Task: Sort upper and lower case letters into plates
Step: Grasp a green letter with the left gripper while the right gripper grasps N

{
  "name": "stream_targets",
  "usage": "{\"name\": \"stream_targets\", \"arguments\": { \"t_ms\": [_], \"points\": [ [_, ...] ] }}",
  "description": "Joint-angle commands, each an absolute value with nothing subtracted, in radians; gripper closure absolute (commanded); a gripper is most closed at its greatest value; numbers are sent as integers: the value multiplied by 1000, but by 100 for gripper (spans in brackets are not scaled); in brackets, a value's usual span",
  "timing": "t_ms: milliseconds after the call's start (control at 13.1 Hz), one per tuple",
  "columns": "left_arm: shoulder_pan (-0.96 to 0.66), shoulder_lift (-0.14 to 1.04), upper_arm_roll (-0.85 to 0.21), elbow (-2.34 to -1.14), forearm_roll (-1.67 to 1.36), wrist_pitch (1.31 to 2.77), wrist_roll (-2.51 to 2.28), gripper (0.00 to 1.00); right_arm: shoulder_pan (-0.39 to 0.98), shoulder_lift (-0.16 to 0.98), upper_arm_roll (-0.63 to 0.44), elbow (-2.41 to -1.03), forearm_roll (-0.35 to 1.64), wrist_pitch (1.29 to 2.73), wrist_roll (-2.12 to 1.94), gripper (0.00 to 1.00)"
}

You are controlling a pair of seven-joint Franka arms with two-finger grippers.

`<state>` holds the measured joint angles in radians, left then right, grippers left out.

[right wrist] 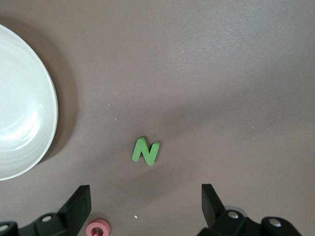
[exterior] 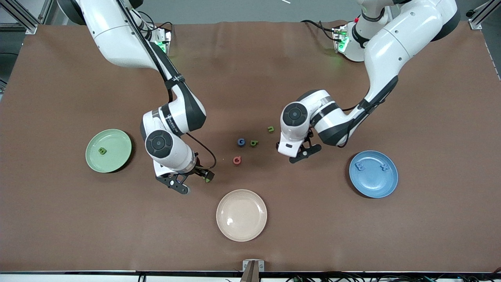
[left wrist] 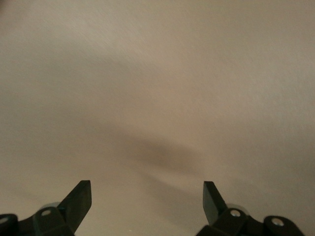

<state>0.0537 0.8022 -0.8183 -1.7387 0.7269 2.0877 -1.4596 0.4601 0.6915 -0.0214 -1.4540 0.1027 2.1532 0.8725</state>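
A green letter N (exterior: 208, 179) lies on the brown table beside my open right gripper (exterior: 191, 181). In the right wrist view the N (right wrist: 146, 151) sits just ahead of the open gripper (right wrist: 146, 191), with a red-pink letter (right wrist: 98, 229) by one finger. A blue letter (exterior: 241, 142), two green letters (exterior: 254, 143) (exterior: 271, 129) and the red-pink letter (exterior: 236, 159) lie mid-table. The pale green plate (exterior: 117, 147) holds one green letter (exterior: 102, 150). The blue plate (exterior: 372, 184) holds two blue letters (exterior: 359, 166) (exterior: 384, 167). My left gripper (exterior: 302, 154) is open and empty over bare table (left wrist: 147, 189).
An empty cream-beige plate (exterior: 241, 214) sits nearer the front camera than the loose letters, and its rim shows in the right wrist view (right wrist: 29, 128). The table mat (exterior: 411, 235) is bare toward both ends and along the front edge.
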Motion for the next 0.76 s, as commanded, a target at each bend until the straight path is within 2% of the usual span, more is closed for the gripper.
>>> {"name": "stream_targets", "arguments": {
  "t_ms": [0,153,686],
  "points": [
    [67,784,-816,-1853,804,2219,-1499,3,463,695,-23,-1450,92,2145,897,1],
    [64,791,-816,-1881,845,2289,-1532,7,463,698,-23,-1457,101,2146,900,1],
    [-11,819,-815,-1868,851,2352,-1546,19,466,765,-21,-1453,235,2158,986,2]
  ]
}}
